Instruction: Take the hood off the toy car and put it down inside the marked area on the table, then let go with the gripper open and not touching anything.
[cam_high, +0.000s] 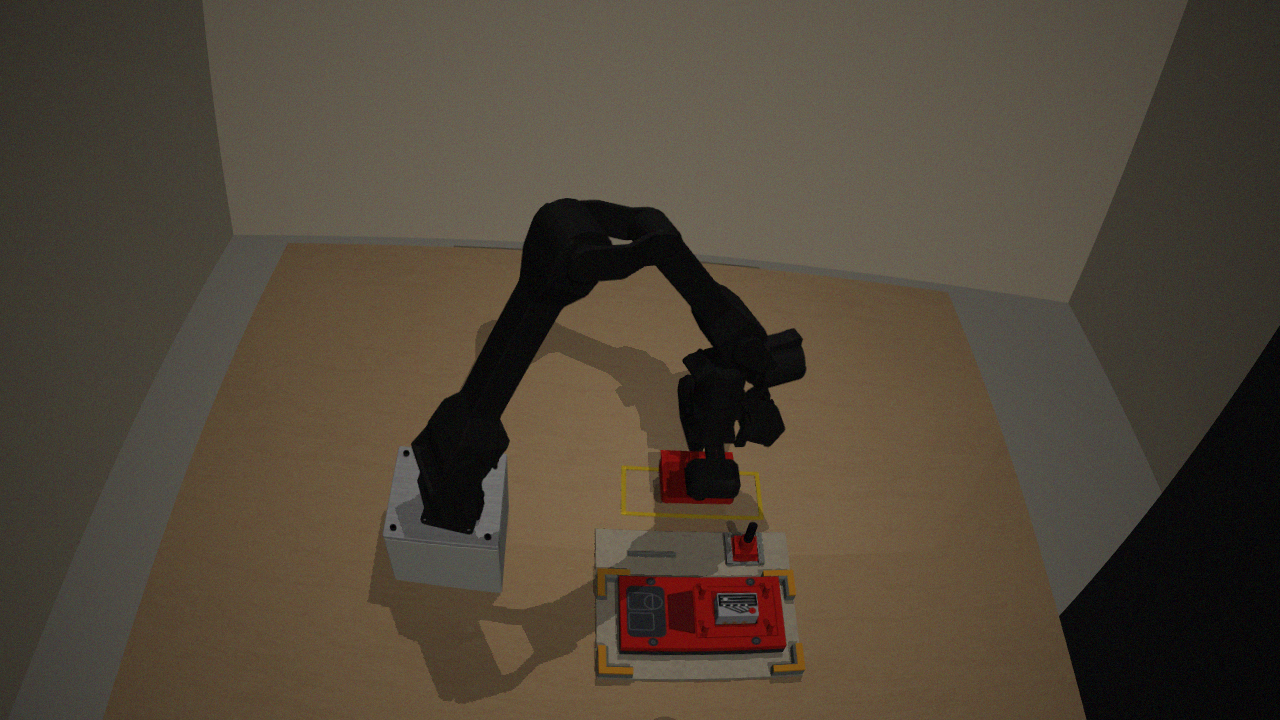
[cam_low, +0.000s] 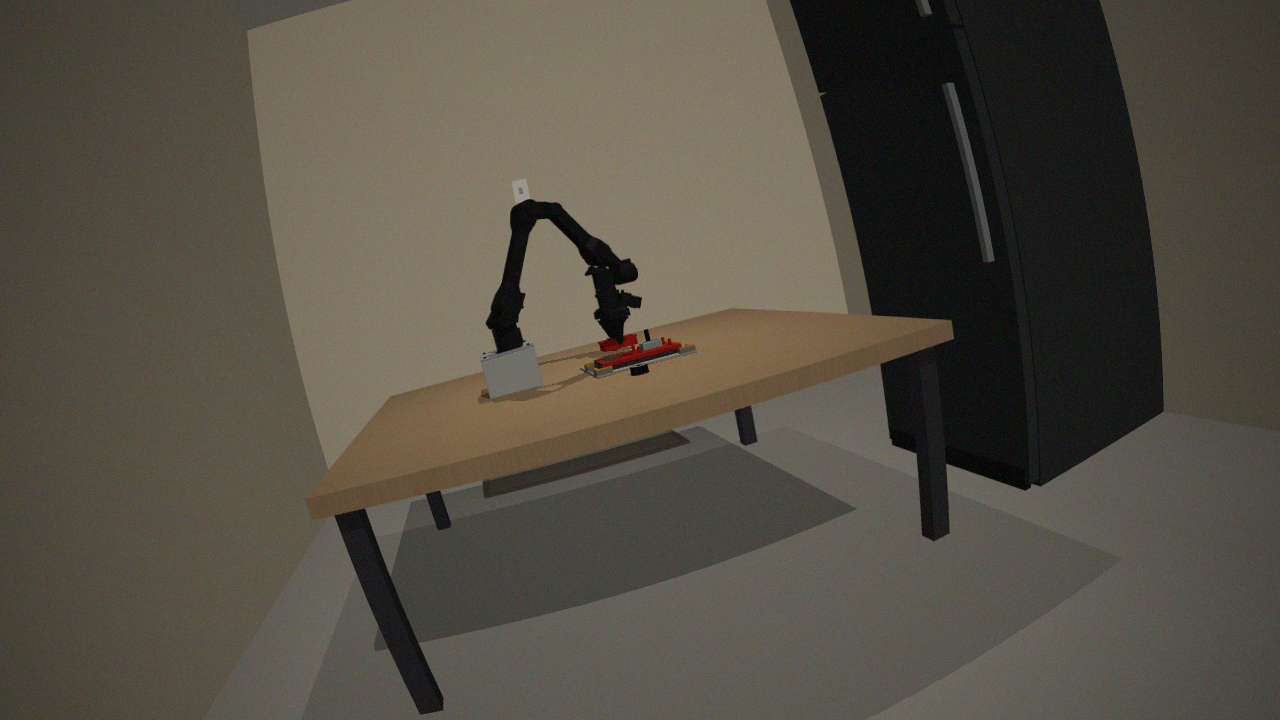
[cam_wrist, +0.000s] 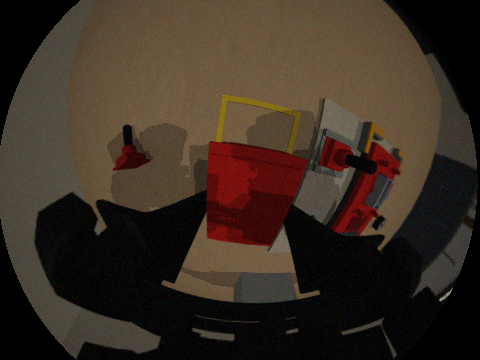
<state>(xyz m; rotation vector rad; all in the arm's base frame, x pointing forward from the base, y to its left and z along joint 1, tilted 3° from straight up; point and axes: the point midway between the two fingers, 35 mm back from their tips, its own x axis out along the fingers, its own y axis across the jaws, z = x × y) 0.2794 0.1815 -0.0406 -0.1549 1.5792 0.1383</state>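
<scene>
My gripper (cam_high: 707, 479) (cam_low: 613, 337) (cam_wrist: 247, 200) is shut on the red hood (cam_high: 673, 472) (cam_low: 609, 344) (cam_wrist: 250, 196), one finger on each side of it. It holds the hood low over the yellow marked rectangle (cam_high: 640, 514) (cam_wrist: 256, 103), across the rectangle's far line in the top view. I cannot tell whether the hood touches the table. The red toy car (cam_high: 702, 617) (cam_low: 637, 354) (cam_wrist: 356, 196) lies on its board just in front of the rectangle, with its front bay uncovered.
The car's board (cam_high: 666, 541) has orange corner brackets and carries a small red stand with a black pin (cam_high: 744, 544). Another such red piece (cam_wrist: 130, 156) shows at the left of the wrist view. The arm's grey base box (cam_high: 443, 550) (cam_low: 510, 371) stands to the left.
</scene>
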